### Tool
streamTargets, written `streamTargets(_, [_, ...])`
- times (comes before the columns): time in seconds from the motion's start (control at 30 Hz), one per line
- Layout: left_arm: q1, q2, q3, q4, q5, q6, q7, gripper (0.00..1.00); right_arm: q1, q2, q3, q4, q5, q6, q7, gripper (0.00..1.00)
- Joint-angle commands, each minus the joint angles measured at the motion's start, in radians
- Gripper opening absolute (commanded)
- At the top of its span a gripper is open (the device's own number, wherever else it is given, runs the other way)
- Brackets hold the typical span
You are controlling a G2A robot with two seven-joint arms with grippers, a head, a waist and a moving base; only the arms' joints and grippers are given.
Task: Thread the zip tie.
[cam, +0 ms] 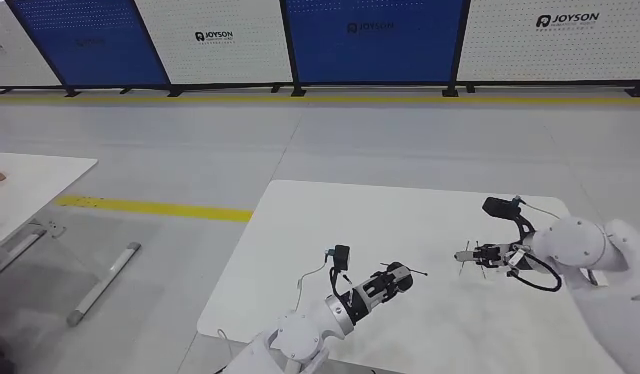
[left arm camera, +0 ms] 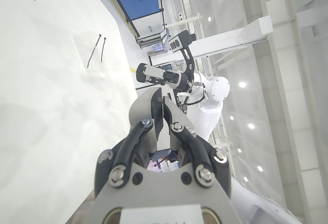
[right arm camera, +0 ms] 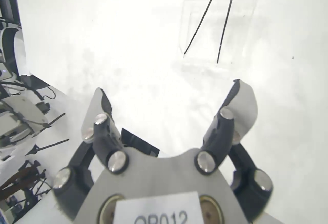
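The left gripper (cam: 398, 276) sits near the front of the bench (cam: 330, 224) with its fingers pressed together. A thin dark strip juts from their tips toward the right, and I take it for a held zip tie (cam: 415, 270). The right gripper (right arm camera: 169, 88) is to the right of it and well apart, its fingers spread wide with nothing between them. Two loose zip ties (right arm camera: 198, 25) lie flat, side by side but not touching, on a clear plastic sheet (right arm camera: 241, 25). As best I can place it, the sheet lies right under the right gripper. The ties' small square heads are at the ends toward the far side of the bench. A tie like this should be almost weightless. It is a narrow, springy strap that bends easily and will droop or whip if held far from its tip. It is also smooth enough to slide in a loose pinch. For threading, I would hold the tapered tail close to its tip. The head should be gripped just behind the box so the slot stays open and steady. The ties lying flat on the slick sheet look hard to get under.
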Motion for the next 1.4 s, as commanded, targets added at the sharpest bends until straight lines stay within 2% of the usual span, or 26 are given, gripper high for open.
streamTargets(0.0, [0.000,0.000,0.000,0.000,0.000,0.000,0.000,0.00,-0.001,0.000,0.001,-0.001,0.000,-0.001,0.001,1.00])
streamTargets(0.2, [0.000,0.000,0.000,0.000,0.000,0.000,0.000,0.00,-0.001,0.000,0.001,-0.001,0.000,-0.001,0.001,1.00])
streamTargets(0.27, [0.000,0.000,0.000,0.000,0.000,0.000,0.000,0.00,-0.010,0.000,0.002,0.003,0.009,-0.019,-0.016,1.00])
streamTargets(0.43, [0.000,0.000,0.000,0.000,0.000,0.000,0.000,0.00,0.033,0.001,-0.012,0.005,-0.057,0.023,0.015,1.00])
streamTargets(0.53, [0.000,0.000,0.000,0.000,0.000,0.000,0.000,0.00,0.073,-0.006,-0.065,0.031,-0.098,0.060,0.015,1.00])
streamTargets(0.67, [0.000,0.000,0.000,0.000,0.000,0.000,0.000,0.00,0.146,-0.022,-0.184,0.124,-0.110,0.054,0.015,1.00])
streamTargets(1.0, [0.000,0.000,0.000,0.000,0.000,0.000,0.000,0.00,0.146,-0.022,-0.184,0.124,-0.110,0.054,0.015,1.00])
streamTargets(1.07, [0.000,0.000,0.000,0.000,0.000,0.000,0.000,0.00,0.133,-0.022,-0.181,0.122,-0.106,0.040,-0.020,1.00])
streamTargets(1.2, [0.000,0.000,0.000,0.000,0.000,0.000,0.000,0.00,0.110,-0.023,-0.161,0.105,-0.099,0.056,-0.114,1.00])
streamTargets(1.37, [0.000,0.000,0.000,0.000,0.000,0.000,0.000,0.00,0.133,-0.038,-0.180,0.147,-0.068,0.028,-0.111,1.00])
